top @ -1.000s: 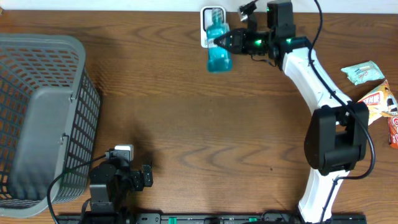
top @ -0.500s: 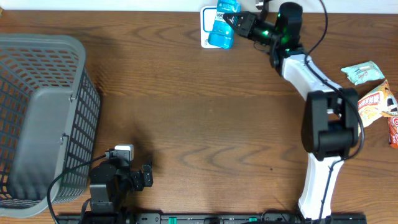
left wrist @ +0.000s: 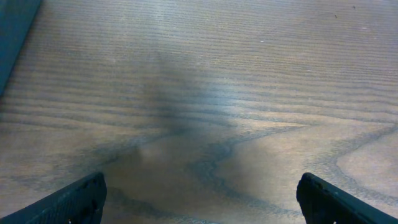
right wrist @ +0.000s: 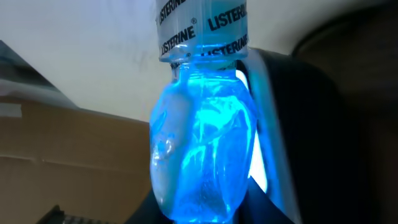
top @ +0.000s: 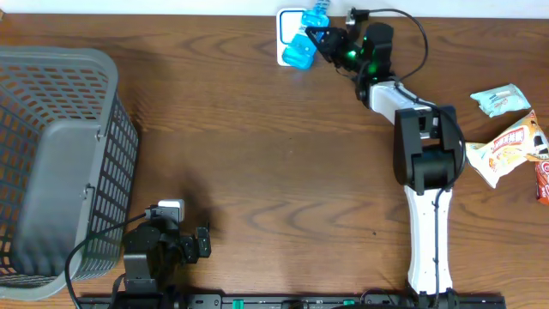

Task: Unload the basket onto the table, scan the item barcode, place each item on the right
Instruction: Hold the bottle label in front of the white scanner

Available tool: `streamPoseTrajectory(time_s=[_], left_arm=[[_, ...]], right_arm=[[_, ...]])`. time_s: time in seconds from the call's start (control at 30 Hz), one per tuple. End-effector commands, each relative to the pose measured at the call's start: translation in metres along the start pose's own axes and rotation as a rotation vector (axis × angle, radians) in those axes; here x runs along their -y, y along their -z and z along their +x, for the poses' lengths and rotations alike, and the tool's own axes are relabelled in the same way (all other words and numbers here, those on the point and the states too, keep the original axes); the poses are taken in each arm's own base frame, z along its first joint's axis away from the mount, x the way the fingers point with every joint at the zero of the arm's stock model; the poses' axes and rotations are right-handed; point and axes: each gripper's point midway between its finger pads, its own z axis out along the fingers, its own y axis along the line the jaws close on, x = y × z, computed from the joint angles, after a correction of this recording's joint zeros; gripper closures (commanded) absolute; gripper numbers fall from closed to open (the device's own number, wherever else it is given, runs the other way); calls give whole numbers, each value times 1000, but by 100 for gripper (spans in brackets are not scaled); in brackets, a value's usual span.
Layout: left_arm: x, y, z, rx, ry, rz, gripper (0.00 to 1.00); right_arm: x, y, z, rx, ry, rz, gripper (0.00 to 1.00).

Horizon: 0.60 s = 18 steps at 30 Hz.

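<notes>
Seeing the right gripper (top: 320, 37) pinched narrow on the blue Listerine bottle (top: 298, 53) way up at 12 o'clock on the table (top: 274, 172), tilted with its cap toward 1 o'clock and overlapping the white scanner (top: 284, 33) in the overhead view. Glows bright blue up close in the right wrist view, label band at the top. Got the left gripper (left wrist: 200, 202) down at 7 o'clock, jaws spread wide over bare wood and holding nothing, near the grey basket (top: 51, 163) at 9 o'clock
</notes>
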Motion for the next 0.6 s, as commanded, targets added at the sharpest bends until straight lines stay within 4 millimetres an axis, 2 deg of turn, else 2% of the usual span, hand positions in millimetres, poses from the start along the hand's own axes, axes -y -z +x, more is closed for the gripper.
streamPoseTrajectory(time_s=[0.0,0.13,0.27,0.4,0.57], left_arm=[[0,-1,5,-16,-8,1,2],[0,-1,5,-16,-8,1,2],[0,-1,5,-16,-8,1,2],[0,-1,5,-16,-8,1,2],[0,-1,5,-16,-8,1,2]], right_arm=[[-43,-11,-17,40,38,-63,93],[-41,-11,-24,73,68,-44,83],[-36,-7,-33,103,95,-24,87],[-55,2,-34,32,235,-91,91],[-78,34,-60,-11,237,-115,93]])
